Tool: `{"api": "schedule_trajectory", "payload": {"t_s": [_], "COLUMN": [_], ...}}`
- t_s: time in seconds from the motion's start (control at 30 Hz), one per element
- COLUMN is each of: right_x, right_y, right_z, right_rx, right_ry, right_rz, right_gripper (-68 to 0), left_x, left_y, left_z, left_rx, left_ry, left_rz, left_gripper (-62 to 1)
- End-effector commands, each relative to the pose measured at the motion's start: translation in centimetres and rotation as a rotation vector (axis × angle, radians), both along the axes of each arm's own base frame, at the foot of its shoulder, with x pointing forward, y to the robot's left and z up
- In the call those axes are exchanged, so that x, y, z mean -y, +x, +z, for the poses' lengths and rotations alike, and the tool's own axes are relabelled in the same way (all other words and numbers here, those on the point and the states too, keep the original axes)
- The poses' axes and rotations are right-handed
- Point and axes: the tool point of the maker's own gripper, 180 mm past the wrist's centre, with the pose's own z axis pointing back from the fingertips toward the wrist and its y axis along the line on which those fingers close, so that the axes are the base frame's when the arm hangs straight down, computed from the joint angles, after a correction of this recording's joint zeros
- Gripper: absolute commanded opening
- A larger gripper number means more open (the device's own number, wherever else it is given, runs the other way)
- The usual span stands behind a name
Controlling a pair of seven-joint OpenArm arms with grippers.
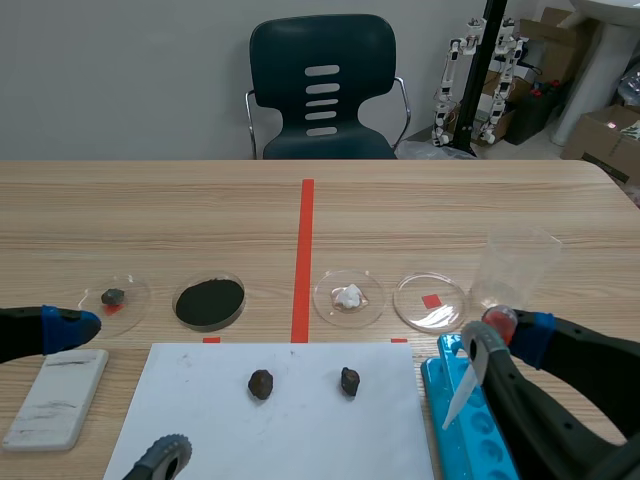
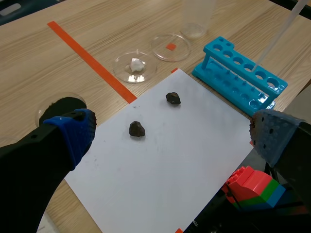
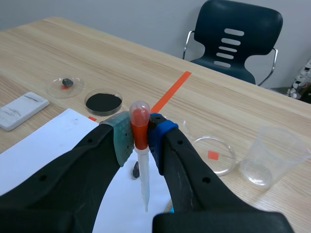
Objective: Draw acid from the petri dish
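**Pipette gripped, dish not yet reached**

The table (image 1: 150, 210) carries a blue rack (image 1: 470, 430). The left gripper (image 2: 170, 136) hangs well away from the rack, fingers spread on nothing. The right gripper (image 3: 141, 133) hovers over the rack. The clear petri dish (image 1: 430, 300) lies just beyond the rack. The right fingers pinch the pipette (image 3: 144, 184) at its bulb. I'd squeeze first, dip the tip, then release slowly.

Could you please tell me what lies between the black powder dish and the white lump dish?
Between the powder dish and the lump dish, only the orange-red tape line crosses bare table; the scene view shows it.
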Motion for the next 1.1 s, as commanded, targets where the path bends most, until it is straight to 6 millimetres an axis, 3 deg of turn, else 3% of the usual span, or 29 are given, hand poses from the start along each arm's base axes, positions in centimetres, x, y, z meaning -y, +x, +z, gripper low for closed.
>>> {"api": "schedule_trajectory", "payload": {"t_s": [0.0, 0.53, 0.8, 1.07], "right_x": [0.0, 0.3, 0.4, 0.3], "right_y": [0.3, 0.7, 2.6, 6.2], "right_z": [0.7, 0.9, 1.5, 2.6], "right_rx": [0.033, 0.047, 0.084, 0.130], "right_ry": [0.006, -0.006, -0.007, -0.029], "right_rz": [0.009, 0.014, 0.021, 0.021], "right_gripper": [-59.9, -59.9, -59.9, -59.9], "left_x": [0.3, 0.3, 0.3, 0.3], "left_y": [-0.1, -0.1, -0.1, -0.1], "left_z": [0.6, 0.6, 0.6, 0.6], "left_rx": [0.007, 0.007, 0.007, 0.007], "left_ry": [-0.030, -0.030, -0.030, -0.030], "left_rz": [0.002, 0.002, 0.003, 0.003], "left_gripper": [1.4, 1.4, 1.4, 1.4]}}
